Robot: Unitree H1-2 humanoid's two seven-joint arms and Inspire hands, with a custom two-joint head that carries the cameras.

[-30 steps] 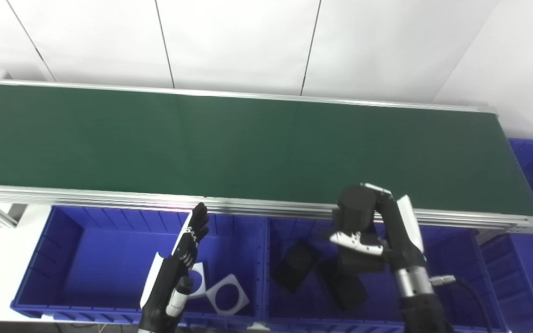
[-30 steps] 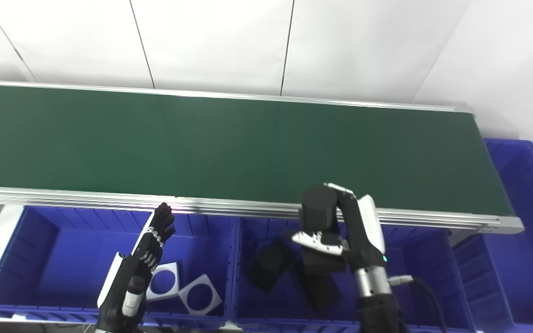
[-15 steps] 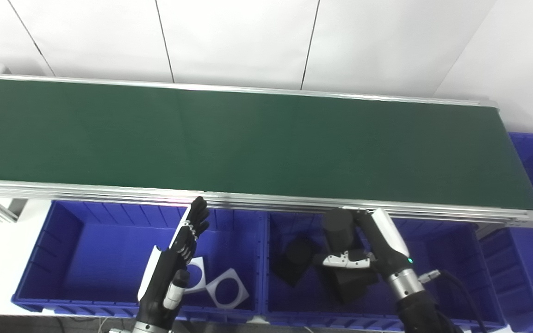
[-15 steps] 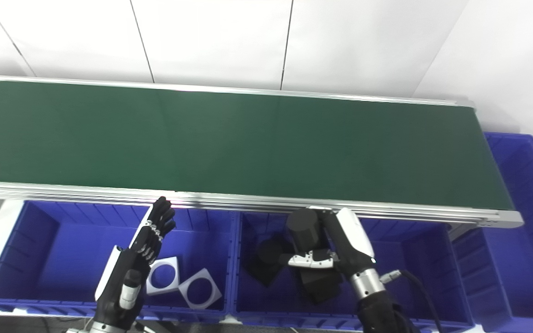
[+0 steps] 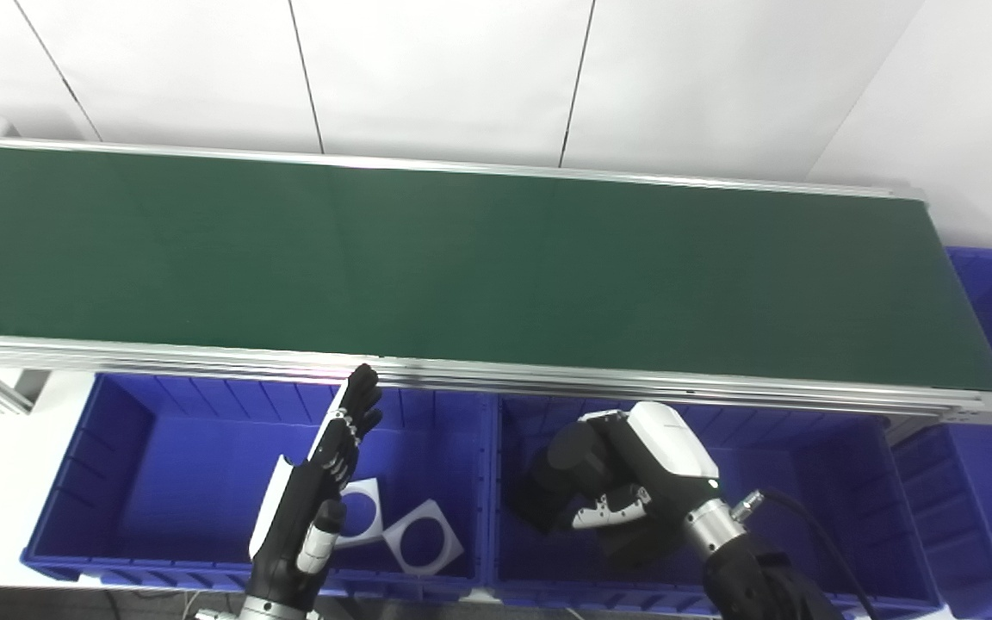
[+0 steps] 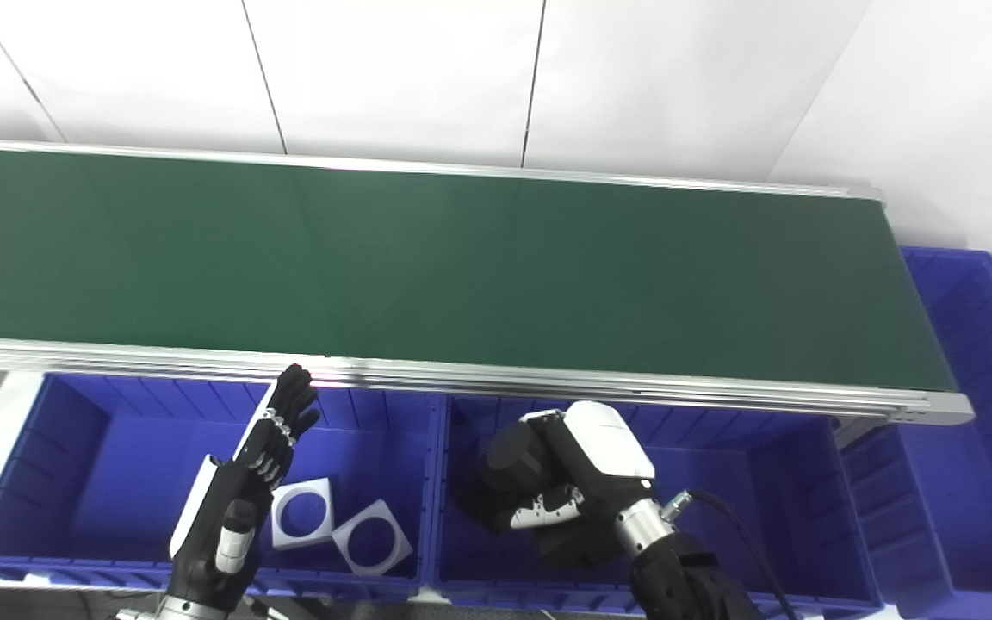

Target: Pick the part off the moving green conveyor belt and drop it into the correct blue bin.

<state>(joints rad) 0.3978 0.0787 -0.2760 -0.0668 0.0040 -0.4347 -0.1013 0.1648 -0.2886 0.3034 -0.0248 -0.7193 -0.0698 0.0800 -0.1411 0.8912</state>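
Holding black part (image 5: pixel 572 448) in clenched right hand (image 5: pixel 625 482) inside right bin (image 5: pixel 815 465); belt (image 5: pixel 461 258) bare, drop pending; left hand (image 5: pixel 324 482) released.

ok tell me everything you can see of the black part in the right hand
The black part looks like a matte, stubby cylinder. The right hand is shut on it, holding it low inside the right blue bin, over other black parts lying there. Whether it touches them cannot be told. The hand hides much of it.
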